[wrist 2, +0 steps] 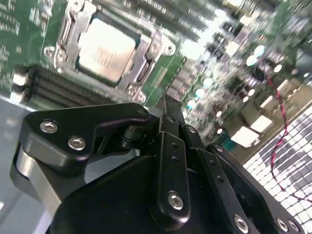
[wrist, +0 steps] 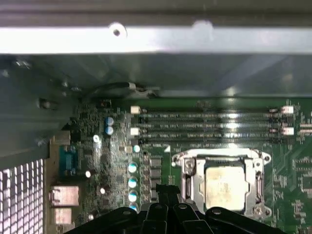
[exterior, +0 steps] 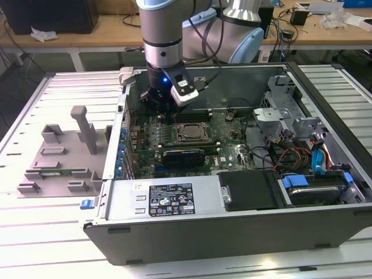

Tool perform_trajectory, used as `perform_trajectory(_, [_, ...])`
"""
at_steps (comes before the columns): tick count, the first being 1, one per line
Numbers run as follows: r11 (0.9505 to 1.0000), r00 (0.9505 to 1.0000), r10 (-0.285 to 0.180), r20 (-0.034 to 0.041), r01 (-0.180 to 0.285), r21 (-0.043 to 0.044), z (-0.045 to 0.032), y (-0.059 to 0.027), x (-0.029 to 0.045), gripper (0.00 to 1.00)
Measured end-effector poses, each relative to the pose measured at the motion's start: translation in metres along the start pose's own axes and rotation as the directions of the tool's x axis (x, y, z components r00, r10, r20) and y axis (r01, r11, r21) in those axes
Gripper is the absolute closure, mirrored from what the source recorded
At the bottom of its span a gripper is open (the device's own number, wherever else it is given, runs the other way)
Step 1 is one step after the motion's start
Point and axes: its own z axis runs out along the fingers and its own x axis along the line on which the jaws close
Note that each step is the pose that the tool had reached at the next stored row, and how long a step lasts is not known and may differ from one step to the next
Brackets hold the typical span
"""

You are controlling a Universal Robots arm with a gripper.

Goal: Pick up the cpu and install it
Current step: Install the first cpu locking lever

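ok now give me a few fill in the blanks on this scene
1. The cpu lies in the metal ___ on the green board.
2. The claw hangs inside the open computer ___.
3. In the exterior view, the grey rack lies on that view's ___ of the case.
Missing words: socket; case; left

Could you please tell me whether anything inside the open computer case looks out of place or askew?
Nothing stands out. In both wrist views the cpu lies flat and square inside its socket frame, and the gripper hovers beside the socket without touching the cpu.
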Motion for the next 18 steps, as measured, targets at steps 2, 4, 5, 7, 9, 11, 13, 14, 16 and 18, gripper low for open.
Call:
perform_trajectory(2, [0.9997,1.0000,0.000,0.0000,0.000,-0.0241,0.0000,0.0000,0.0010,0.89])
perform_trajectory(4, [0.9993,1.0000,0.000,0.0000,0.000,-0.0368,0.0000,0.0000,0.0023,0.89])
perform_trajectory(5, [0.9990,1.0000,0.000,0.0001,0.000,-0.0438,0.0000,0.0000,0.0029,0.89])
perform_trajectory(7, [0.9978,1.0000,0.001,0.0005,-0.001,-0.0664,-0.0001,0.0000,0.0043,0.89])
perform_trajectory(9, [0.9964,1.0000,0.001,0.0010,-0.001,-0.0844,-0.0001,0.0000,0.0054,0.89])
perform_trajectory(11, [0.9963,1.0000,0.001,0.0013,-0.001,-0.0856,-0.0007,0.0000,0.0054,0.89])
perform_trajectory(13, [0.9963,1.0000,0.001,0.0014,-0.001,-0.0858,-0.0028,0.0002,0.0054,0.89])
perform_trajectory(14, [0.9963,1.0000,0.001,0.0016,-0.001,-0.0858,-0.0057,0.0004,0.0054,0.89])
perform_trajectory(16, [0.9963,1.0000,0.001,0.0024,0.000,-0.0865,-0.0097,0.0006,0.0053,0.89])
perform_trajectory(18, [0.9952,1.0000,0.001,0.0029,-0.001,-0.0984,-0.0098,0.0006,0.0053,0.89])
